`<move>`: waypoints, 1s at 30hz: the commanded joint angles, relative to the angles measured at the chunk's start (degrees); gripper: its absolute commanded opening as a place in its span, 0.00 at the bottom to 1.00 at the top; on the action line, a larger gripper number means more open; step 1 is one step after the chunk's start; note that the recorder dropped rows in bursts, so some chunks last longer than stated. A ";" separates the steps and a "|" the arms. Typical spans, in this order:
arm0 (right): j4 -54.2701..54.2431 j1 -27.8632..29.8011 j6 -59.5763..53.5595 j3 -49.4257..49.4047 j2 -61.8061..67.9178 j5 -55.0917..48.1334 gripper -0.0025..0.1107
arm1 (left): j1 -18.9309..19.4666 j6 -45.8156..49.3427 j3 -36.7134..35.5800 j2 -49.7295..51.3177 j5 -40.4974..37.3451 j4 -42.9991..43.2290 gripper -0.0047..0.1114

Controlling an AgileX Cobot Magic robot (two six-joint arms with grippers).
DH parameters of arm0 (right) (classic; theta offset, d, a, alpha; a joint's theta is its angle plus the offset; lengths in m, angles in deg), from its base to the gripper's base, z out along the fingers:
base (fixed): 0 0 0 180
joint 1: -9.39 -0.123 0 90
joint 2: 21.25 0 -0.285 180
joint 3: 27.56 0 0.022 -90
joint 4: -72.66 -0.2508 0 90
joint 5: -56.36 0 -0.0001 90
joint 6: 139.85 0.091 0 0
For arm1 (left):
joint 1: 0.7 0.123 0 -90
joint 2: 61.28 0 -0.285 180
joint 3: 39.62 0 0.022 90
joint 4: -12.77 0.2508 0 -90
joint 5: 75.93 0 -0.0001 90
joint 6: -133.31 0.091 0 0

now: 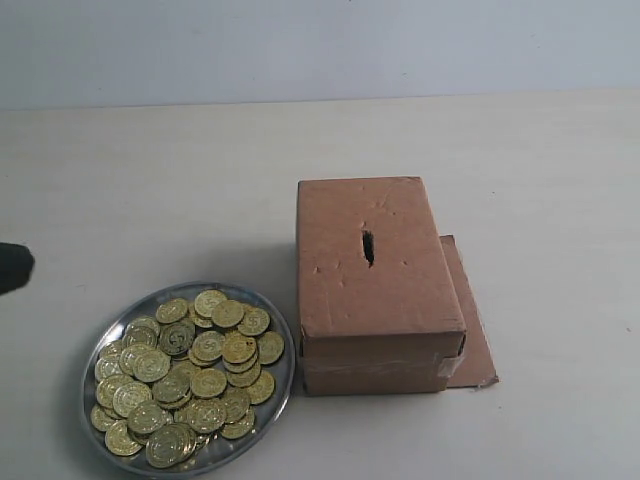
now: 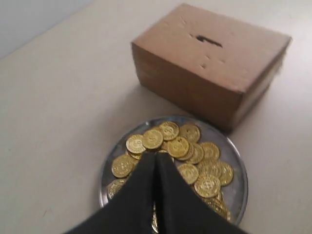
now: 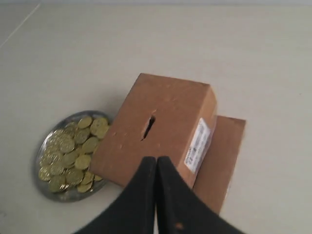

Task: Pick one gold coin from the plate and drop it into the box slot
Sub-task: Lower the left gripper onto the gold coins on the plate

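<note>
The silvery plate [image 1: 128,310] sits at the front left, heaped with several gold coins [image 1: 190,375]. Right of it stands the brown box [image 1: 385,290], its dark slot [image 1: 368,247] in the middle of the top. In the left wrist view my left gripper [image 2: 156,159] is shut, high and off to the side of the plate, pointing toward the coins [image 2: 178,146] with nothing held. In the right wrist view my right gripper [image 3: 156,159] is shut and empty high and still away from the box [image 3: 161,109], pointing toward it.
A flat brown cardboard sheet [image 1: 476,340] lies under and to the right of the box. A dark part of the left arm [image 1: 12,268] shows at the exterior view's left edge. Pale bare tabletop surrounds the plate and box.
</note>
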 commanded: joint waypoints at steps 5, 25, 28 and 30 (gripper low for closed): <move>-0.97 -11.00 -8.93 3.49 16.90 -3.72 0.02 | -13.08 16.46 1.55 16.50 3.13 12.31 0.04; 2.71 -21.83 -9.07 3.49 30.20 3.16 0.02 | -30.91 27.89 3.00 33.89 5.27 51.02 0.04; 2.71 -21.83 -9.07 3.49 30.20 3.55 0.02 | -31.47 29.96 5.27 37.04 5.27 51.02 0.04; 2.71 -21.83 -9.07 3.49 30.20 3.65 0.02 | -31.47 31.14 6.42 38.81 5.00 51.02 0.04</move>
